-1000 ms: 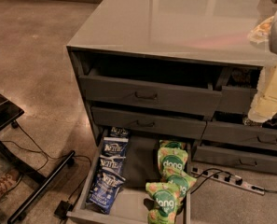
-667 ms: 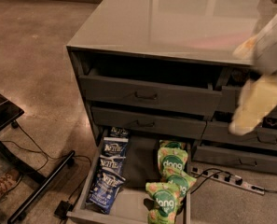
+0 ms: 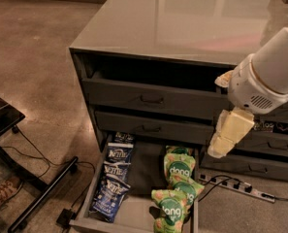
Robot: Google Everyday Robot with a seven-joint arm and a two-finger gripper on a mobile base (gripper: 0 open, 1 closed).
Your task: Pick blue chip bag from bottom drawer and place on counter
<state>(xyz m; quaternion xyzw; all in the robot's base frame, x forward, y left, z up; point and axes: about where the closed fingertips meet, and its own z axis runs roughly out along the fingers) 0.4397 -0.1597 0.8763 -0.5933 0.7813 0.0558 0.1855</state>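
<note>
The bottom drawer (image 3: 142, 171) is pulled out at floor level. Four blue chip bags lie in a row along its left side: one at the back (image 3: 120, 154), two in the middle (image 3: 115, 171), one nearest the front (image 3: 107, 196). Four green "dang" bags (image 3: 178, 167) lie along its right side. My gripper (image 3: 220, 147), cream coloured, hangs from the white arm (image 3: 264, 79) above and to the right of the drawer, over the green bags' side and apart from every bag. It holds nothing that I can see. The glossy grey counter (image 3: 182, 18) tops the cabinet.
The top drawer (image 3: 153, 98) stands slightly out. A power strip (image 3: 235, 188) with cables lies on the floor right of the drawer. A black stand leg (image 3: 37, 193), cords and a shoe (image 3: 0, 191) are on the floor at the left.
My arm has swung in from the right edge, leftward and downward, bringing the gripper lower and closer to the open bottom drawer. The bags have not moved.
</note>
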